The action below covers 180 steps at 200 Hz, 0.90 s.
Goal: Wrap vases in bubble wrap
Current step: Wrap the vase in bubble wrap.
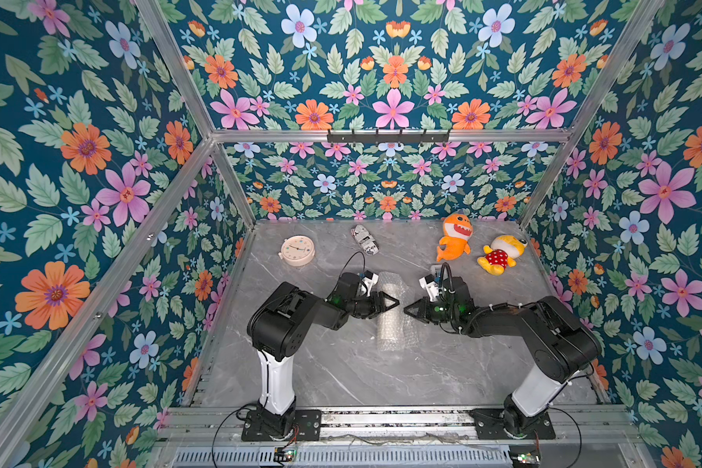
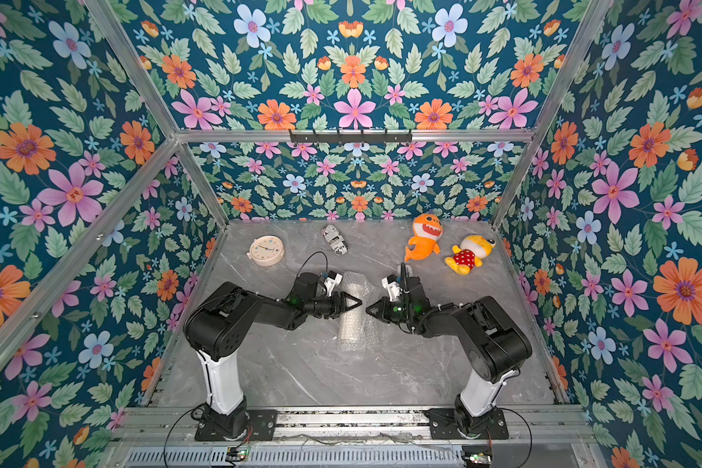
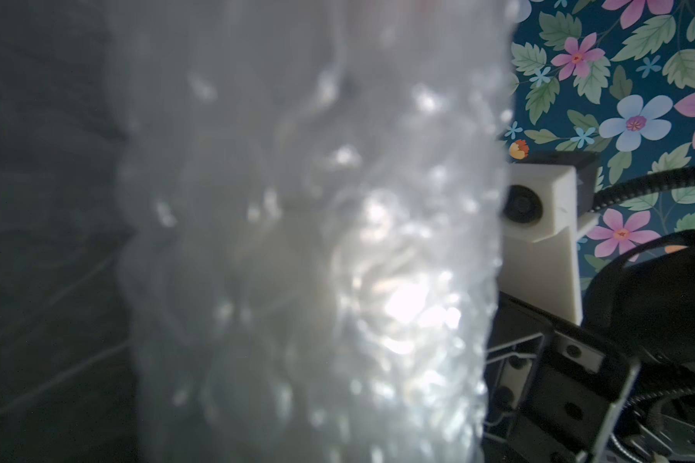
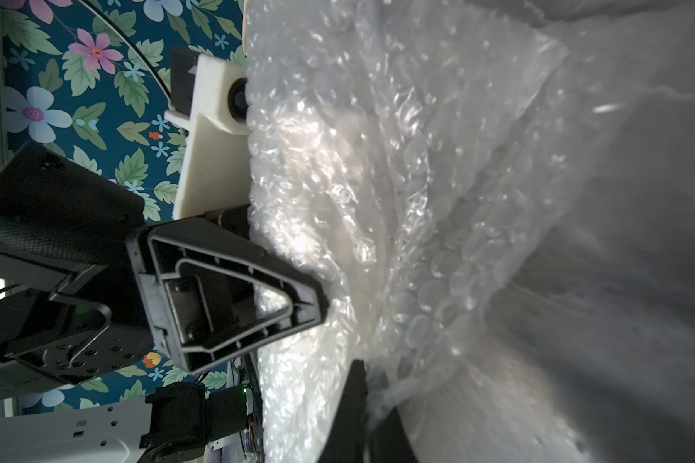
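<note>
The vase (image 1: pixel 390 328) lies on its side at the middle of the grey marble table (image 1: pixel 341 364), its long axis running from 12 to 6 o'clock. It shows only as a pale tube through the bubble wrap (image 1: pixel 394 281) rolled around it, with a loose flap spread flat on the 3 o'clock side. The left gripper (image 1: pixel 394 302) reaches in from 9 o'clock and the right gripper (image 1: pixel 408 311) from 3 o'clock. Their tips point at each other over the roll's middle and hide that part in both top views. The left tip presses against the wrap; a fold of wrap runs up to the right fingers, but I cannot tell if it is pinched. Blurred wrap fills most of the left wrist view. Well apart from the roll lie a round cream clock (image 1: pixel 297 250) at 10 o'clock, a black-and-white printed object (image 1: pixel 364 240) at 11, an orange shark plush (image 1: pixel 454 242) at 1 and a yellow plush in a red dotted dress (image 1: pixel 501 255) at 2.
</note>
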### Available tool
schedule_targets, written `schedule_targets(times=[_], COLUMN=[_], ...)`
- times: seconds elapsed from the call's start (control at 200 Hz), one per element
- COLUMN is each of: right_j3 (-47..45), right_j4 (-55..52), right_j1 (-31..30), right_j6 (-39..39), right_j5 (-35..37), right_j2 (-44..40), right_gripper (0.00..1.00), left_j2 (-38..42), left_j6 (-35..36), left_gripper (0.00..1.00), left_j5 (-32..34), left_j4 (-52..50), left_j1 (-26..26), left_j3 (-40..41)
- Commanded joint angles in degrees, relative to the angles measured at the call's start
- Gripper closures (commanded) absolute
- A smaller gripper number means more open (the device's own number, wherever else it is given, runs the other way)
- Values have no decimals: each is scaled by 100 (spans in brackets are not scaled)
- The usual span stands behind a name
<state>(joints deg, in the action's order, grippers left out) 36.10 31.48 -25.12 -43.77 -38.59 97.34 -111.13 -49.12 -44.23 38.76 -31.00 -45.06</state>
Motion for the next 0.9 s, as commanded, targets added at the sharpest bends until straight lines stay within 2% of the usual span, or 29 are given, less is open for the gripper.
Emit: schedule_targets(times=[0.0, 0.225, 0.27, 0.31, 0.41, 0.895], right_j3=[77, 110, 55, -3, -26, 362], right_j4=[173, 610, 820, 1016, 1071, 1031], right_j1=[-5, -46, -60, -57, -62, -302], right_j6=[-25, -218, -290, -365, -396, -395], right_j5=[-37, -277, -335, -364, -386, -415], right_j2=[-149, -112, -76, -55, -27, 250], right_gripper=[98, 81, 74, 64, 58, 57], left_j2=[30, 13, -11, -20, -40, -75], left_j6=[468, 527, 518, 514, 512, 441], left_gripper=[62, 64, 64, 64, 65, 68], left_j5=[342, 353, 345, 332, 318, 258], left_j4=[-510, -633, -617, -605, -589, -510], left_j1=[15, 15, 15, 11, 15, -28], left_j3=[-63, -91, -91, -99, -113, -132])
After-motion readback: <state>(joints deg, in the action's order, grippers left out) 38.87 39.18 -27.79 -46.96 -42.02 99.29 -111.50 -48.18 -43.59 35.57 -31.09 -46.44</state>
